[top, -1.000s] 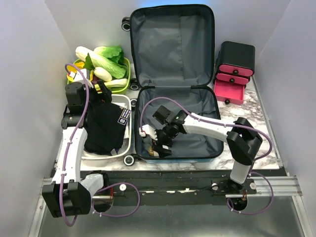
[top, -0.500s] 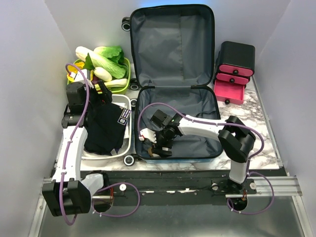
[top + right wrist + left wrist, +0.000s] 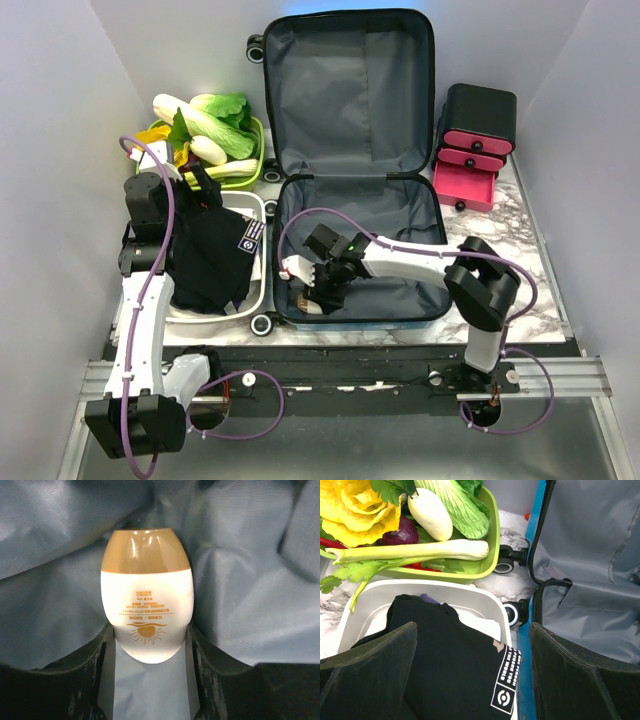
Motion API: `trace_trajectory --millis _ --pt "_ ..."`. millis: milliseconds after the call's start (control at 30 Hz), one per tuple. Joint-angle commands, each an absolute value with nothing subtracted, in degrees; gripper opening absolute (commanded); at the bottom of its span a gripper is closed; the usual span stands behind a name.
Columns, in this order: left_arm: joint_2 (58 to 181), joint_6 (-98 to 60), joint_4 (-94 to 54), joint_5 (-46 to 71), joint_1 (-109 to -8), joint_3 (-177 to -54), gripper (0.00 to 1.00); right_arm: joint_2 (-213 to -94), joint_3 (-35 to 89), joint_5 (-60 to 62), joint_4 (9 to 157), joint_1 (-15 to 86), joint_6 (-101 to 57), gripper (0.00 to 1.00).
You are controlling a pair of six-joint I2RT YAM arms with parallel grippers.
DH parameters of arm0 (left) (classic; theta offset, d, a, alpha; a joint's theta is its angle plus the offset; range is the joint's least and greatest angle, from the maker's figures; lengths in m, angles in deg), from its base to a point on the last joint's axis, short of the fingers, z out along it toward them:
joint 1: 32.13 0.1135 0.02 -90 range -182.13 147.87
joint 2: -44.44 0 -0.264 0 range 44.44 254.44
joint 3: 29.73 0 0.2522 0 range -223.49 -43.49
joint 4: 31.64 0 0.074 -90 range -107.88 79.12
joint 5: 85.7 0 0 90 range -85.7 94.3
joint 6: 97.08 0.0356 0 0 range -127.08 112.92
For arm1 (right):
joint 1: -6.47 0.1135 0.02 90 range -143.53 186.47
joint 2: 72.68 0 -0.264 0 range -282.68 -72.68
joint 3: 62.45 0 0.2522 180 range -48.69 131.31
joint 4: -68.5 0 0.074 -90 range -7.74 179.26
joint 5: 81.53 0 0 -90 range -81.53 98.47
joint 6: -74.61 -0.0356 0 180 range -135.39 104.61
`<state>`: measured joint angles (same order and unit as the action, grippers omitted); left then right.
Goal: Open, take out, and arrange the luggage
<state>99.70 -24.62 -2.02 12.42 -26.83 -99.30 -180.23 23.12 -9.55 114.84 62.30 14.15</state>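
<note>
The blue luggage (image 3: 350,90) lies open in the middle of the table, its lid propped up and its grey lining (image 3: 250,580) bare. In its near left corner lies a white bottle (image 3: 147,605) with a tan cap and a sun print. My right gripper (image 3: 147,635) reaches down into that corner (image 3: 312,295), both fingers (image 3: 95,650) pressed against the bottle's sides. My left gripper (image 3: 472,630) hangs wide open above a black garment (image 3: 445,665) that fills a white bin (image 3: 470,597) left of the luggage (image 3: 590,580).
A green tray (image 3: 257,160) of toy vegetables stands behind the white bin (image 3: 258,205). A black box with pink drawers (image 3: 475,140) sits at the right rear, its lowest drawer pulled out. White walls close in both sides.
My right gripper's fingers have closed in onto the white bottle in the luggage corner. The left arm has shifted slightly to the front and left, still open.
</note>
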Motion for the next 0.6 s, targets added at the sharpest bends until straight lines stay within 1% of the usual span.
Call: trace_trajectory --millis 0,33,200,400,567 --pt "98.23 -25.80 -2.24 11.68 -26.33 -100.70 0.99 -171.06 22.24 -4.55 110.74 62.54 11.25 0.02" --pt "98.23 -25.97 -2.23 11.68 -26.42 -100.79 0.99 -169.38 22.07 -3.23 109.69 62.45 10.54 0.01" --pt "97.00 -26.94 -1.97 12.04 -26.42 -100.97 0.99 -160.85 19.96 1.17 105.47 60.79 5.54 0.01" --pt "95.59 -27.46 -0.66 12.12 -26.42 -102.20 0.99 -153.81 17.76 4.94 98.97 55.17 -0.87 0.01" --pt "94.36 -28.61 1.54 12.03 -26.42 -102.99 0.99 -149.60 16.18 6.80 95.27 44.54 -3.44 0.01"
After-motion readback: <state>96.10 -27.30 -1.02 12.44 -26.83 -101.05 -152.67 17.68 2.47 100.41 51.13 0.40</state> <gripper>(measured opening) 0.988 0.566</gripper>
